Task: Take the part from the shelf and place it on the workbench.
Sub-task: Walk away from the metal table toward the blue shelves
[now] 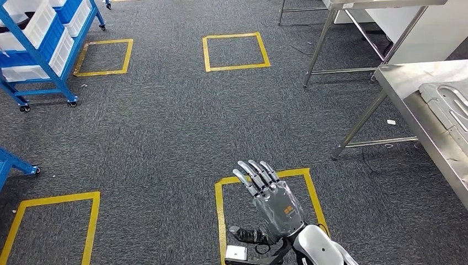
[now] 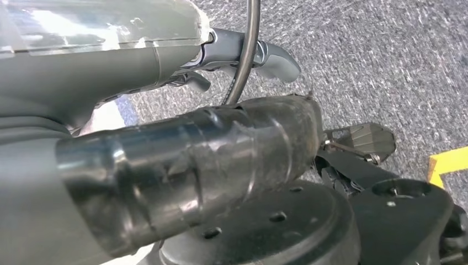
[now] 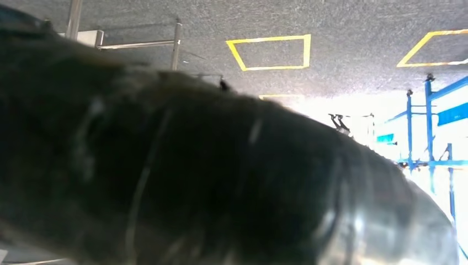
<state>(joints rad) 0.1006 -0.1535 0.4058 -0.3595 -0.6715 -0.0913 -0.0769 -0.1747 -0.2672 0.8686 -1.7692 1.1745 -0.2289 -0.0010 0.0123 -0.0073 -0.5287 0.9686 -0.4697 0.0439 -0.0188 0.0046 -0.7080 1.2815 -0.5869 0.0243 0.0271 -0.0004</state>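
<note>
right arm raised forward from below | right hand (image 1: 270, 201) flat, back up, fingers (image 1: 255, 172) straight and spread, thumb out sideways, holding nothing | left hand (image 2: 165, 127) hangs low, fingers' pose unclear

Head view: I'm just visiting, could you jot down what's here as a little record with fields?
Floor: grey carpet with yellow taped squares
Shelf: blue wheeled rack with white bins, far left
Workbench: steel table at right edge
Part: grey metal piece lying on the workbench
Right hand: raised over the floor, fingers spread, holding nothing
Left hand: seen close in left wrist view, grip unclear
</note>
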